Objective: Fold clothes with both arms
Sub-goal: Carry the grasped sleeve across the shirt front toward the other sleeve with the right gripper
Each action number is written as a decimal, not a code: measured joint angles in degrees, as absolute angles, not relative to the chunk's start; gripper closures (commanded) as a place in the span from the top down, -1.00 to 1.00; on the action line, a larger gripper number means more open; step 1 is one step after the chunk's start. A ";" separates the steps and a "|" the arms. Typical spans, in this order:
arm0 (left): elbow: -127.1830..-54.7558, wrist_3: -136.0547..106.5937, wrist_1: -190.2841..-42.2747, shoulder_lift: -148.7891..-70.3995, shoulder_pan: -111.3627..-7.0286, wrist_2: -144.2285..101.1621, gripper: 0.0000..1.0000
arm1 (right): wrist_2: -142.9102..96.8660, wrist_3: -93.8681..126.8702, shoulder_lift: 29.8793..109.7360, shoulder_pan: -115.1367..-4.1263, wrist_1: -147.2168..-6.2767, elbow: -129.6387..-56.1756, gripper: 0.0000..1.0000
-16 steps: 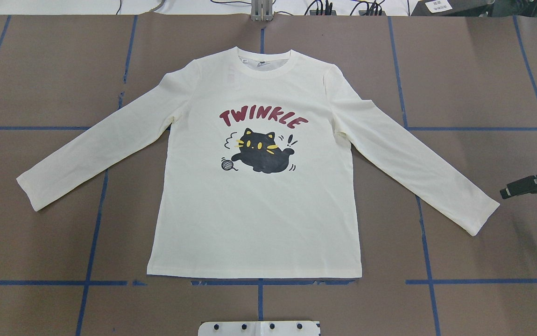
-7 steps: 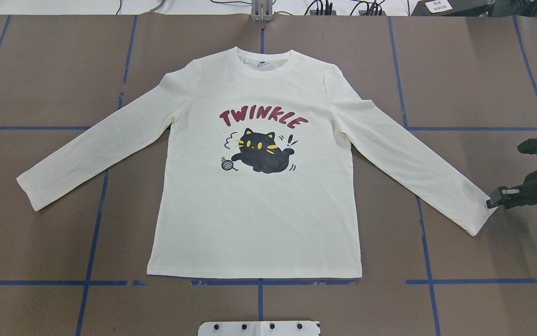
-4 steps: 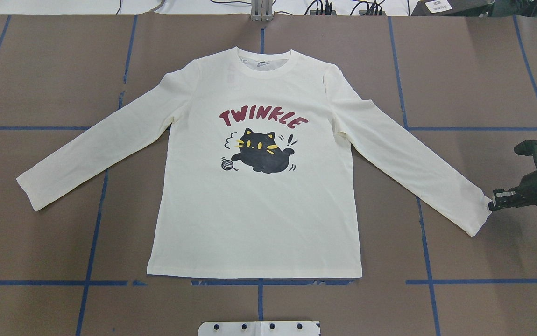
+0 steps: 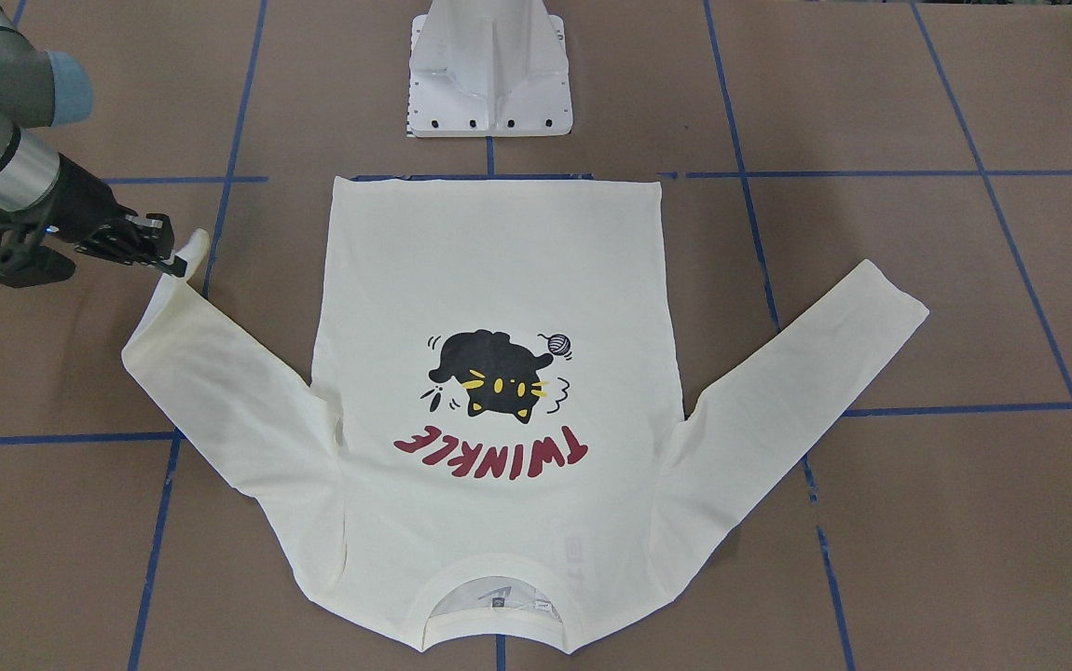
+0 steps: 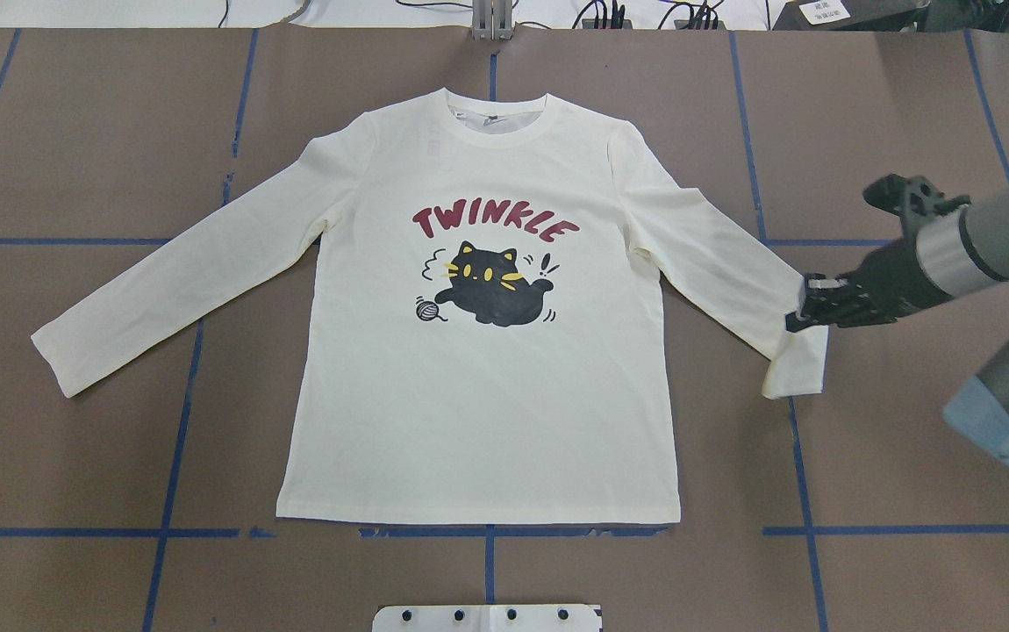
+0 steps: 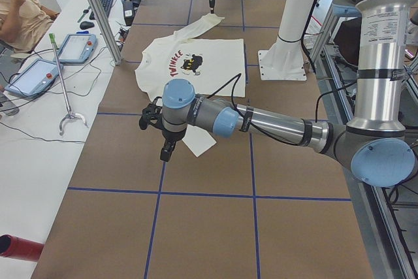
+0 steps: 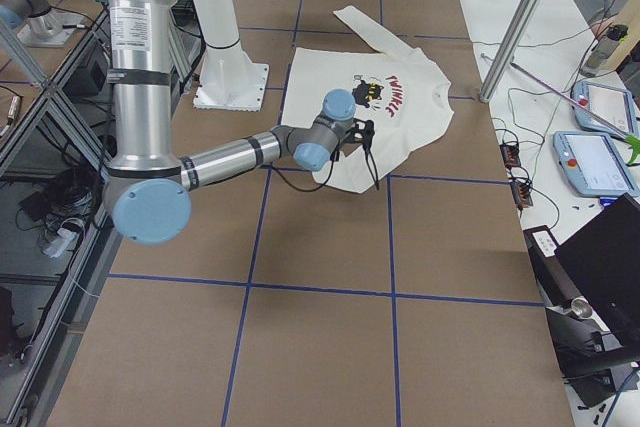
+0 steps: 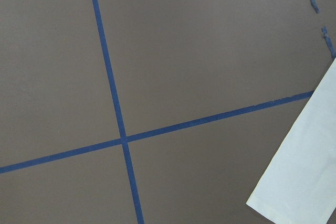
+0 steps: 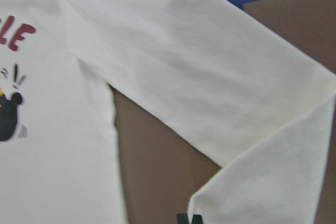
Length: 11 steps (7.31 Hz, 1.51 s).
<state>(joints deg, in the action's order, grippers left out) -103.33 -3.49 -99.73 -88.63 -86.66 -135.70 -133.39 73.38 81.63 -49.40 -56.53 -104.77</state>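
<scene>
The cream-white shirt lies flat on the brown table with the cat graphic and "TWINKLE" face up, collar at the far side. My right gripper is shut on the cuff of the right sleeve and holds it lifted, the sleeve end doubled back toward the body. It also shows in the front-facing view. The left sleeve lies spread out flat. My left gripper shows only in the exterior left view, hovering near the left cuff. I cannot tell whether it is open or shut.
The white pedestal base stands at the robot's edge of the table, just behind the shirt hem. Blue tape lines grid the brown surface. A side bench with tablets and an aluminium post borders the far side.
My right gripper came in from the right edge, reached the right cuff, shut on it and carried it inward toward the shirt body, doubling the sleeve end. The shirt body has not moved.
</scene>
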 measured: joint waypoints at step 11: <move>-103.33 -3.52 -101.69 -88.68 -86.57 -135.72 1.00 | -105.98 87.67 25.38 -32.21 -63.79 -61.81 -1.00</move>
